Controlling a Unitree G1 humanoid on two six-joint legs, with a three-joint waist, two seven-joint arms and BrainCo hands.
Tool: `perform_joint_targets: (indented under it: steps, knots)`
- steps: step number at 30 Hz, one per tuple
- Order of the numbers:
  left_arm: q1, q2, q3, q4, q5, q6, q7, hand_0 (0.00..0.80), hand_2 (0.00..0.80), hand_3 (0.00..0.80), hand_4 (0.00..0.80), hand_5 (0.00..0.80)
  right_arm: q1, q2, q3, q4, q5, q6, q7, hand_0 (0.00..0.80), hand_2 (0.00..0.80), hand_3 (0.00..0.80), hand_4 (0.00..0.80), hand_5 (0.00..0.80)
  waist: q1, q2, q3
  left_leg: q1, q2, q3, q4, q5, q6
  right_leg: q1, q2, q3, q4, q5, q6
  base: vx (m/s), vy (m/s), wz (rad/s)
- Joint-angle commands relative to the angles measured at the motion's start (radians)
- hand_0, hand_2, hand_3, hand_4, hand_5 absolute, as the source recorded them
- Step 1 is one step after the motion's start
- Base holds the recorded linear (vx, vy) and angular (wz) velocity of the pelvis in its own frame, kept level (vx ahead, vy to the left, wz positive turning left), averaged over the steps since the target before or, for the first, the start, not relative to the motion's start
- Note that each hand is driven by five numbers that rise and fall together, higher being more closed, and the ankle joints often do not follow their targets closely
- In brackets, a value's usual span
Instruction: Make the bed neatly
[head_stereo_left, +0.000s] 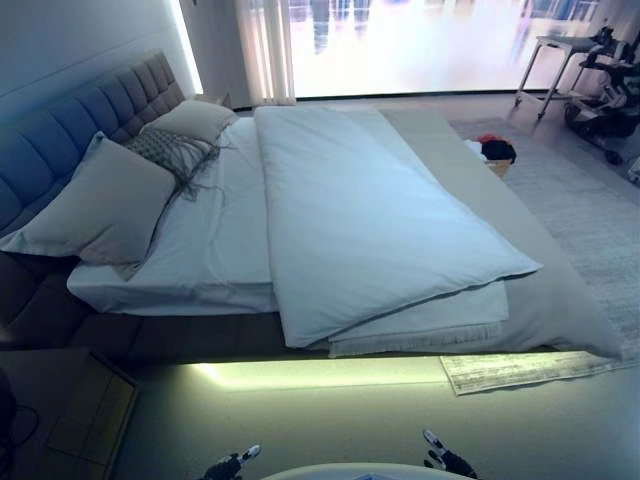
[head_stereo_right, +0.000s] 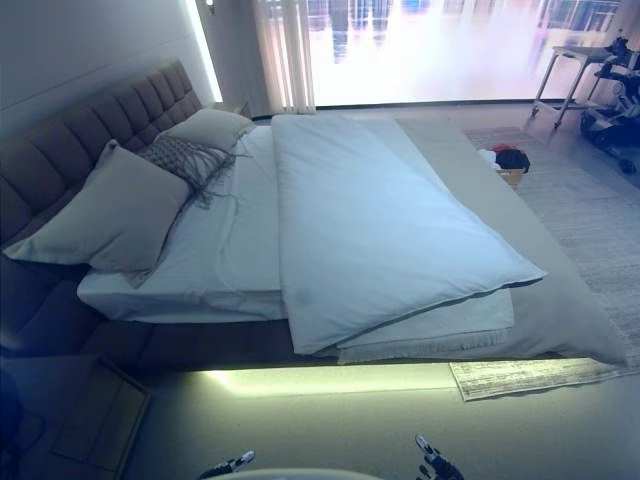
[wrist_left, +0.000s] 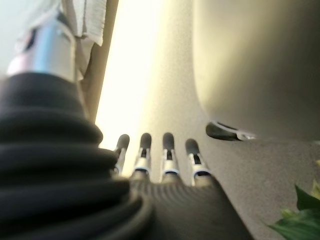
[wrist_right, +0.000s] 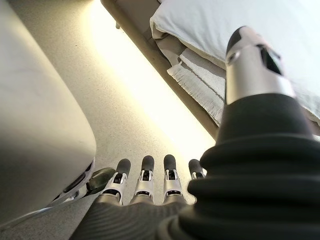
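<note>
Bed (head_stereo_left: 560, 300) w/ a tufted headboard (head_stereo_left: 95, 105) along its head edge. White duvet (head_stereo_left: 360, 220) is lying folded lengthwise down the middle, near end reaching the bed's near edge, far end running to the far edge by the window. A grey fringed blanket (head_stereo_left: 420, 335) is showing under the duvet's near end. Big grey pillow (head_stereo_left: 105, 205) is leaning at the near head corner, a smaller pillow (head_stereo_left: 195, 120) at the far head corner, w/ a knitted tasselled cushion (head_stereo_left: 170, 150) btwn them. Both hands are hanging low, well apart from the bed: left hand (wrist_left: 165, 155) w/ fingers straight & wide, holding nothing; right hand (wrist_right: 145, 177) likewise, relaxed, nothing in it.
</note>
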Motion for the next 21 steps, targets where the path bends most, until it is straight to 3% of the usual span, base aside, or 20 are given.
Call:
perform_joint_targets:
  steps: [1, 6, 21]
  knots:
    - [-0.086, -0.011, 0.024, 0.059, 0.029, 0.012, -0.003, 0.0, 0.0, 0.0, 0.0, 0.0, -0.097, 0.024, -0.007, 0.053, -0.037, 0.019, 0.018, 0.0, 0.0, 0.0, 0.0, 0.0, 0.005, -0.05, 0.033, -0.03, -0.058, -0.006, -0.002, -0.011, 0.062, 0.056, -0.007, 0.038, 0.004, -0.081, 0.018, 0.0, 0.0, 0.0]
    - [-0.088, -0.014, 0.024, 0.064, 0.026, 0.061, -0.054, 0.0, 0.0, 0.0, 0.0, 0.0, -0.1, 0.024, 0.003, 0.057, -0.065, 0.063, 0.013, 0.0, 0.0, 0.0, 0.0, 0.0, 0.006, -0.051, 0.031, -0.025, -0.056, -0.005, -0.002, -0.01, 0.062, 0.061, -0.007, 0.038, 0.004, -0.082, 0.017, 0.0, 0.0, 0.0]
    - [-0.108, -0.009, 0.005, 0.074, 0.071, 0.068, -0.035, 0.0, 0.0, 0.0, 0.0, 0.0, -0.114, 0.024, 0.036, 0.054, -0.071, 0.126, 0.033, 0.0, 0.0, 0.0, 0.0, 0.0, 0.008, -0.056, 0.035, -0.015, -0.05, -0.002, 0.0, -0.008, 0.062, 0.073, -0.005, 0.031, 0.004, -0.084, 0.013, 0.0, 0.0, 0.0]
